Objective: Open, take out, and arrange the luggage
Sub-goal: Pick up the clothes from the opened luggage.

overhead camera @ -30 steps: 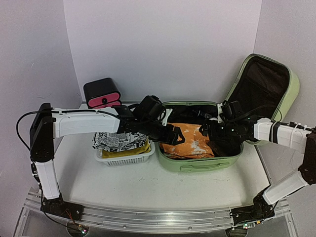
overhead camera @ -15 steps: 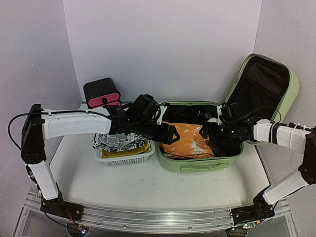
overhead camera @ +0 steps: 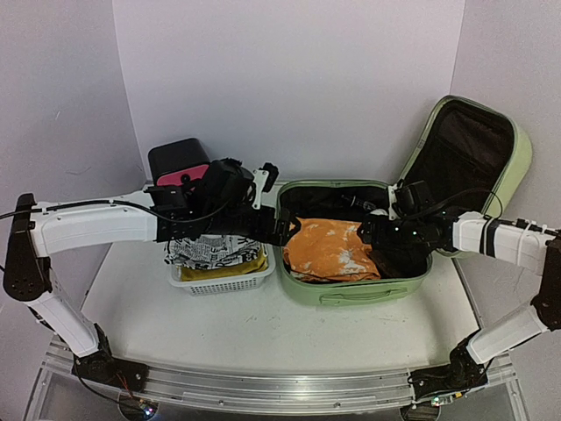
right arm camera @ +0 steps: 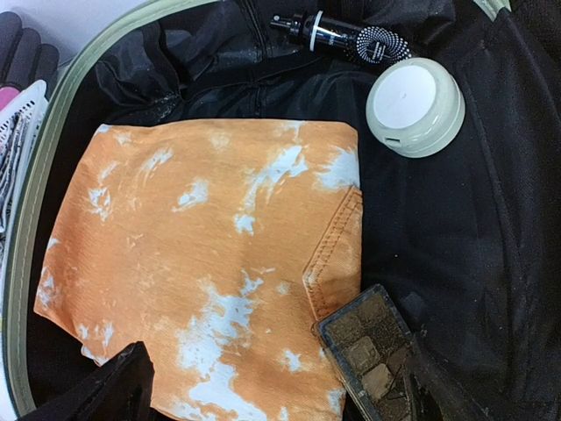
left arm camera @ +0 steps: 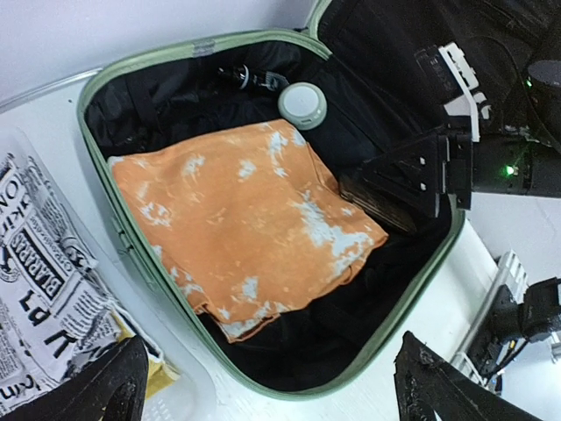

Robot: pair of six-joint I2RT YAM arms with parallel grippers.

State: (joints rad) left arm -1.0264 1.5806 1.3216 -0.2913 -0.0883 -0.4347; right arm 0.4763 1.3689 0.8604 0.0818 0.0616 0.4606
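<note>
1. Luggage is lying open on the desk, center-right of the top view, lid standing at upper right.
2. Orange cloth is lying inside it.
3. Left fingers are hovering spread wide by its left rim, near the basket, holding nothing.
4. Right fingers are gaping wide over its interior, empty.

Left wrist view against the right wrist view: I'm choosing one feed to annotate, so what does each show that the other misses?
Only the left wrist view shows the right gripper, open over the luggage, and the yellow cloth outside it. Only the right wrist view shows the separate pans of the palette and the stitched seam on the orange cloth. Both show the orange cloth, the round white jar and the black lining.
</note>
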